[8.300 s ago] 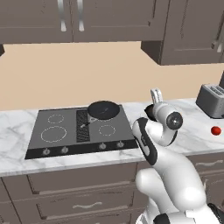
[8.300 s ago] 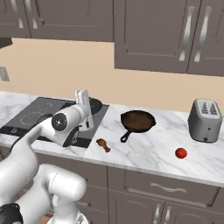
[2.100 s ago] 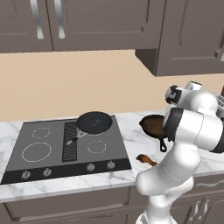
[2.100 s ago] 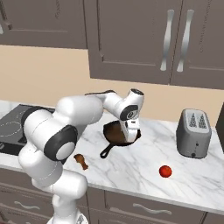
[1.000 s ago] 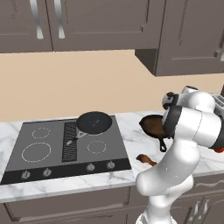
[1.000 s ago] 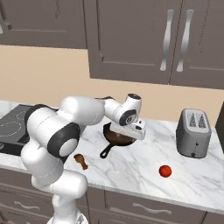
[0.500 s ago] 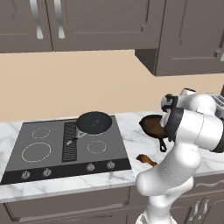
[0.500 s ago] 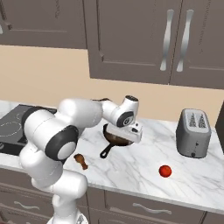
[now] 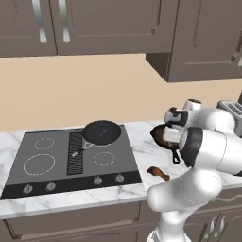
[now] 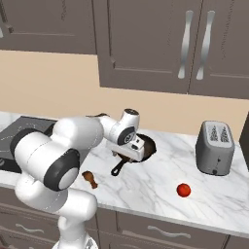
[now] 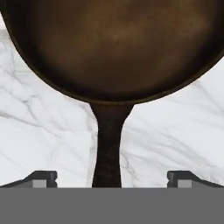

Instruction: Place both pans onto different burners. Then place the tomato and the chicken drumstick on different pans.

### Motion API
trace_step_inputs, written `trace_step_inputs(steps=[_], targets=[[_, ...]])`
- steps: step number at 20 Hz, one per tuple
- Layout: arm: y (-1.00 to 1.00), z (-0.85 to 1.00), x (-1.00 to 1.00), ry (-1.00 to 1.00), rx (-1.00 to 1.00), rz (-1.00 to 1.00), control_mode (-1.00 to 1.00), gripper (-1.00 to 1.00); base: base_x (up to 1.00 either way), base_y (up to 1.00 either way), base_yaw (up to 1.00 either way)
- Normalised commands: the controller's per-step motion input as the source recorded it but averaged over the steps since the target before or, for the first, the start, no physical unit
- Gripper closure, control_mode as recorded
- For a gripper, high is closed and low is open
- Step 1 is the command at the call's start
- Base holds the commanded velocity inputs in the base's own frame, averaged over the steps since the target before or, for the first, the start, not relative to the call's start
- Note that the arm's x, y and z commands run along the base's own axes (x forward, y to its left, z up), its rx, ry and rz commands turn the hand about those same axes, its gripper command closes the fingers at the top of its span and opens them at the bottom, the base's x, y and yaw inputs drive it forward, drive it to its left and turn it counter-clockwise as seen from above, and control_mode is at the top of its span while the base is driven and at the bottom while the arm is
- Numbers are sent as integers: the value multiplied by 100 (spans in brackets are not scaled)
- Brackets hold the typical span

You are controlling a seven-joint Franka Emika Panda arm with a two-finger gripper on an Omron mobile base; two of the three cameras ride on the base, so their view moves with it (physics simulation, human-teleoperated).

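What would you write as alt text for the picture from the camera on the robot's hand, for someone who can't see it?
A deep, glossy brown round pan sits on a white marble counter, its dark handle running straight down toward the camera. The open two-finger gripper hangs above the handle, one small dark fingertip on each side and neither touching it.

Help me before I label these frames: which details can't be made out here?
- Brown pan: left base view, mostly hidden behind the arm.
- Same pan's far rim: hand view, cut off by the top edge.
- Toaster: left base view, cut by the right edge.
- Tool: right base view, fingertips too small to separate.
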Motion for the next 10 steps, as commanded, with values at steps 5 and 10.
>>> trace_step_inputs(steps=[5,10], targets=[[3,-26,18,-5,0,0,-100,-100,0,0,0],[0,-22,17,-9,0,0,-100,-100,0,0,0]])
